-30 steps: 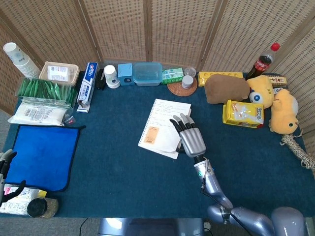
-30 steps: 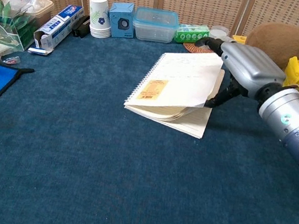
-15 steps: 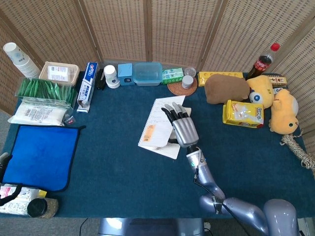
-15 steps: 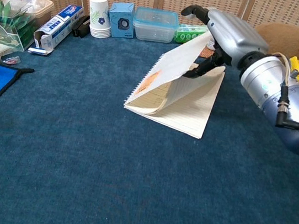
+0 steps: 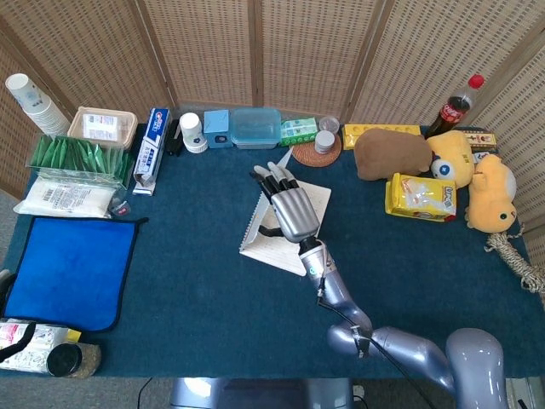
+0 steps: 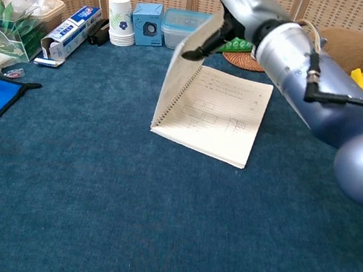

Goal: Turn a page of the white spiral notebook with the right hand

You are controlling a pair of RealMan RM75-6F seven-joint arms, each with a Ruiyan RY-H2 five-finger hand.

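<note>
Well toward the far half of the blue counter point(image 6: 89, 218), the white spiral notebook point(image 6: 221, 114) lies open, its lined pages flat and its spiral edge on the left. One page point(image 6: 180, 75) stands nearly upright from that spiral, and the right hand point(image 5: 288, 209) holds its upper edge; the fingers point(image 6: 200, 49) are spread wide open, thumb side dark against the paper, though the exact contact is hard to make out in the chest view.

Left of the fingers, open carpet runs clear across to the blue cloth point(image 5: 72, 268), so the page has room to fall that way. Beyond the fingers, along the counter's back edge, stand a paper cup point(image 6: 121, 19), a small blue box point(image 6: 146, 23), a clear lidded container point(image 5: 255, 128) and a woven coaster point(image 5: 315, 152). To the right of the fingers sit a brown plush point(image 5: 392, 153) and a yellow packet point(image 5: 421, 196), well apart from the notebook. Near the fingers, the front of the counter is bare cloth.

The left hand does not show clearly in either view.
</note>
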